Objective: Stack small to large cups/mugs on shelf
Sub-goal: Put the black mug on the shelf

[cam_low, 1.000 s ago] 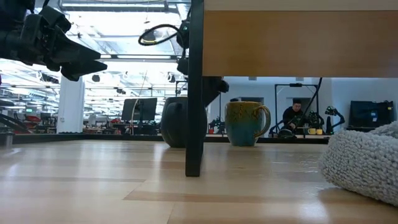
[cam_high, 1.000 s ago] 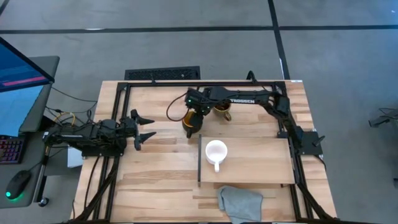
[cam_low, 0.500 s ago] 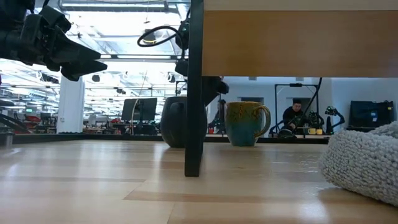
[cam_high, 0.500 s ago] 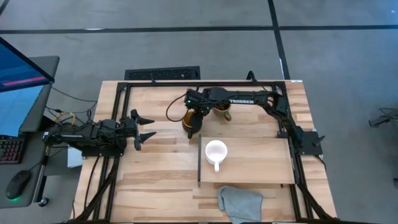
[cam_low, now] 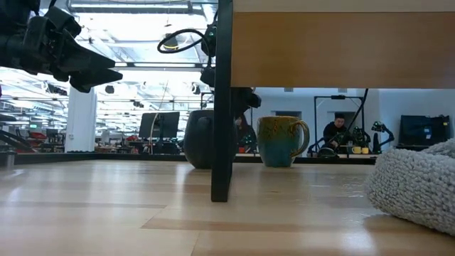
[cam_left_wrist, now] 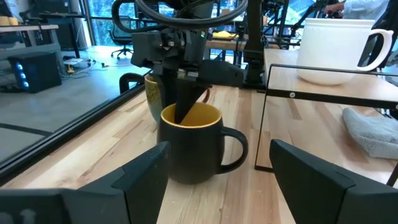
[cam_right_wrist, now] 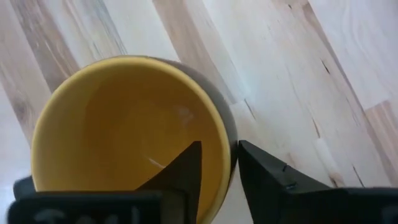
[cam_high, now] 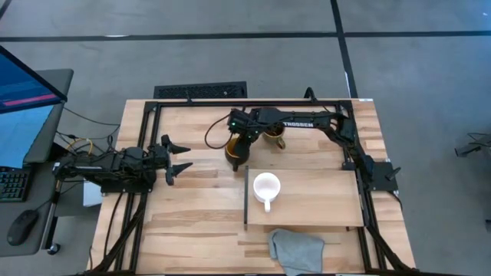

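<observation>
Table point(cam_high: 192, 207) wood, shelf point(cam_high: 307, 199) raised on it, large white mug point(cam_high: 266, 186) sitting on shelf. Grey cloth point(cam_high: 295, 249) near front edge. Olive-brown mug point(cam_low: 282, 140) on table beside black mug point(cam_left_wrist: 189, 143). Right gripper point(cam_right_wrist: 217, 162) straddles black mug's rim, one finger inside, one outside, gap not closed yet. Left gripper point(cam_high: 178, 159) parked left, fingers spread.

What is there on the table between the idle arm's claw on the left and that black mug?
Nothing but bare table. The high view shows an empty wooden stretch between the left gripper and the black mug; the left wrist view agrees.
</observation>
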Tool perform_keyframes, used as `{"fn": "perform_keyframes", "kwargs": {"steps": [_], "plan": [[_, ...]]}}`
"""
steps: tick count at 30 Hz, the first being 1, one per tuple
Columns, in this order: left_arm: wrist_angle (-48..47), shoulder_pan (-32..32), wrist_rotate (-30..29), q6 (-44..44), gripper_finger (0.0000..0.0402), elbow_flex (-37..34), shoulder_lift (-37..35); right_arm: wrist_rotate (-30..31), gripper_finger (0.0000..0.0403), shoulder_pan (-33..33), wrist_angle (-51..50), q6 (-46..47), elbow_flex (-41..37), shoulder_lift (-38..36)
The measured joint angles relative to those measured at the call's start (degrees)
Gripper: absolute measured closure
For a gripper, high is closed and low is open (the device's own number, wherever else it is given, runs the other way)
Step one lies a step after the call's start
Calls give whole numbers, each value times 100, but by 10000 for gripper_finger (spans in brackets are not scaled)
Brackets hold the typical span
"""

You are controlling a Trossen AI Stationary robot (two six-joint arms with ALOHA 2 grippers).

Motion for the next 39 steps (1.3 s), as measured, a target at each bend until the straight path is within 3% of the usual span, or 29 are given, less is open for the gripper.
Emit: {"fn": "perform_keyframes", "kwargs": {"steps": [10, 26, 39], "plan": [[-2, 2, -2, 0, 136, 0, 0, -164, 380, 5, -38, -48, -8, 1], [0, 2, -7, 2, 136, 0, 0, 49, 380, 162, -254, -241, 42, 1], [-2, 1, -5, 2, 136, 0, 0, 1066, 380, 412, -1816, -408, 1566, -4]]}}
